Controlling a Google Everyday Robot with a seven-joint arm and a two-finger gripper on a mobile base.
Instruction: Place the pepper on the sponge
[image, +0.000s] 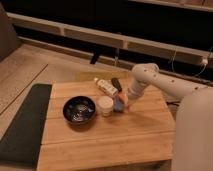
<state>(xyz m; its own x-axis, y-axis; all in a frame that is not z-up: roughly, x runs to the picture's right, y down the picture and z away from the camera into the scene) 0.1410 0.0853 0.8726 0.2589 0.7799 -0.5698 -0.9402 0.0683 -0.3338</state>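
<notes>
The blue sponge (117, 104) lies flat on the wooden table (110, 135), right beside the white cup (105, 105). My gripper (124, 102) points down at the sponge's right edge, at the end of the white arm (150, 80) that reaches in from the right. A small orange-red spot, the open gripper's own fingertip, shows just right of the sponge, above the table. The gripper hides part of the sponge.
A black bowl (79, 109) stands left of the cup. A white bottle (106, 86) lies behind the cup, and a small black oblong object (116, 83) sits beside it. A dark mat (25, 125) borders the table's left side. My white body (195, 135) fills the right.
</notes>
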